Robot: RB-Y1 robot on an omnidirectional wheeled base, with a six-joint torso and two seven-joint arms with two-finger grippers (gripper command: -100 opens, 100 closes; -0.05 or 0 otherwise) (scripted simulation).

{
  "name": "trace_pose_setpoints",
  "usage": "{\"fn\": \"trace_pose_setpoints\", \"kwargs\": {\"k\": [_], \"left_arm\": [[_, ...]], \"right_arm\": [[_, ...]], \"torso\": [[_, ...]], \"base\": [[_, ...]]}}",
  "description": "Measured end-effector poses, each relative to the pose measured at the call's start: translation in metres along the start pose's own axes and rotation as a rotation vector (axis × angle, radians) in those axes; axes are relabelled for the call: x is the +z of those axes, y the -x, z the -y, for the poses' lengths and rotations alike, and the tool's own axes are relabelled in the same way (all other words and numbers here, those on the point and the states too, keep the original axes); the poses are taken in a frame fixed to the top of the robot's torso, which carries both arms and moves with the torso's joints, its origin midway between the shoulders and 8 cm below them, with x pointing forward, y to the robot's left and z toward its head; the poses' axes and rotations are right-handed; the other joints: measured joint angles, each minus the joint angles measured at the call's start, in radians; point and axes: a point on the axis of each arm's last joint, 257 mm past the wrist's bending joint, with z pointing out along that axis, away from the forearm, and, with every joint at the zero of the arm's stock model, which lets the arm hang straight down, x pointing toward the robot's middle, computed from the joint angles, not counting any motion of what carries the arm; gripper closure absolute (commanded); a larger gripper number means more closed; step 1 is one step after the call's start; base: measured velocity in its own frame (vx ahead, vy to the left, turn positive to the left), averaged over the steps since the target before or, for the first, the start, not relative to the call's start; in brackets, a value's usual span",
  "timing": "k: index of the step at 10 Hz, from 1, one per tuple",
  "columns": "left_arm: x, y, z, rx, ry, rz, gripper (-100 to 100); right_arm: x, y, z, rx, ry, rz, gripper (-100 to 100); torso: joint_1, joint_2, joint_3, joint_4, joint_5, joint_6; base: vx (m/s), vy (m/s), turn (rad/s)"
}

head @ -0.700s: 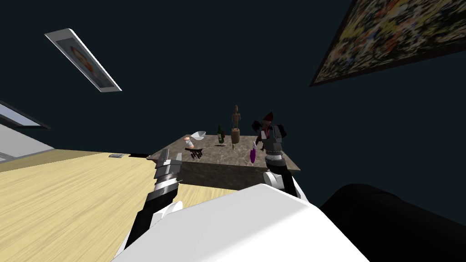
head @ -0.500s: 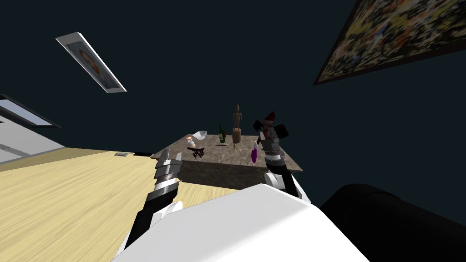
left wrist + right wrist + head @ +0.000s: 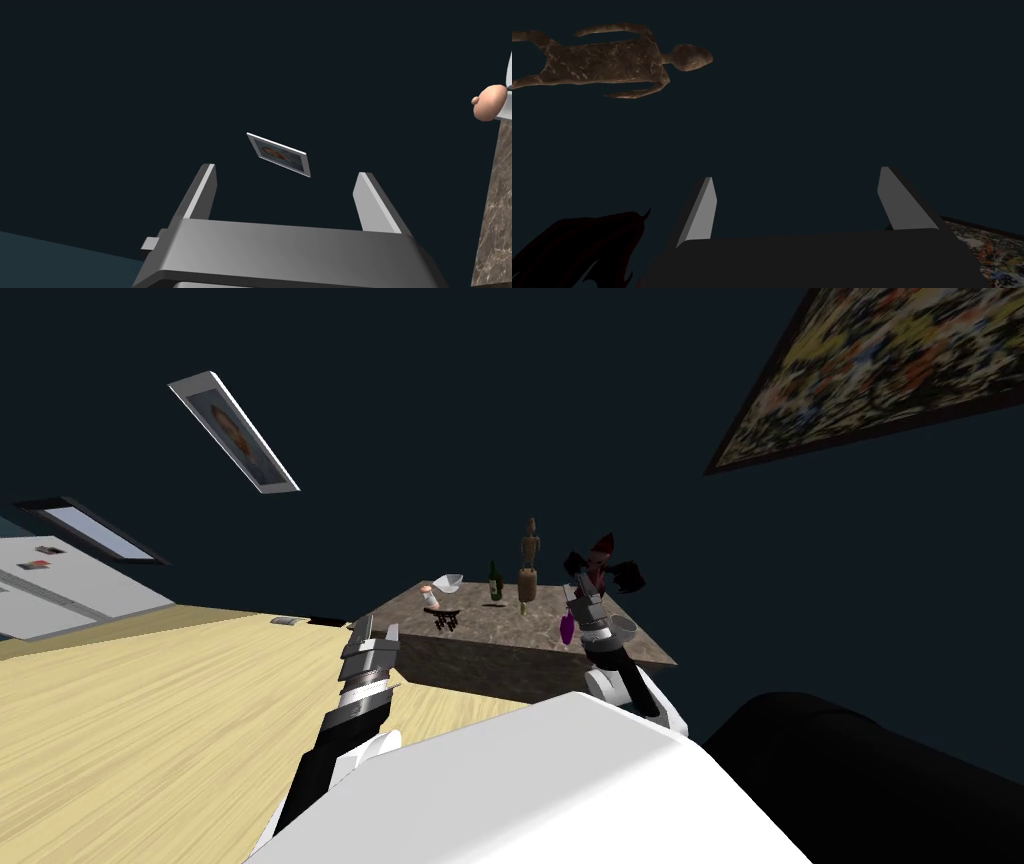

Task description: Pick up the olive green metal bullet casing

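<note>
The bullet casing is a tiny olive upright piece on the brown marbled table, just in front of the wooden mannequin figure. My right gripper hovers over the table's right part, to the right of the casing and apart from it. In the right wrist view this right gripper is open and holds nothing, with the mannequin ahead of it. My left gripper hangs open at the table's near left corner; in the left wrist view the left gripper is empty.
On the table stand a dark green bottle, a white bowl, a small pink-topped jar, a dark rack, a purple item and a dark red figure. Wooden floor lies to the left.
The whole head view has shifted right, so I have turned or moved. My right hand has drawn slightly left and lower over the table. The left arm holds its pose.
</note>
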Motion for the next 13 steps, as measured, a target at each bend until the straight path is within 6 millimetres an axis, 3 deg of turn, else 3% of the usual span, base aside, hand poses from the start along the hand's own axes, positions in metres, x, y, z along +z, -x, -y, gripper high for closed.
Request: {"fn": "trace_pose_setpoints", "kwargs": {"k": [6, 13], "left_arm": [[0.0, 0.0, 0.0, 0.0, 0.0, 0.0, 0], [0.0, 0.0, 0.0, 0.0, 0.0, 0.0, 0]], "right_arm": [[-0.01, -0.01, 0.041, -0.003, -0.135, -0.115, -100], [-0.035, -0.012, 0.102, -0.034, -0.334, -0.258, -100]], "torso": [[0.002, 0.0, 0.0, 0.0, 0.0, 0.0], [0.002, 0.0, 0.0, 0.0, 0.0, 0.0]], "base": [[-0.01, 0.074, 0.052], [-0.009, 0.081, 0.065]]}}
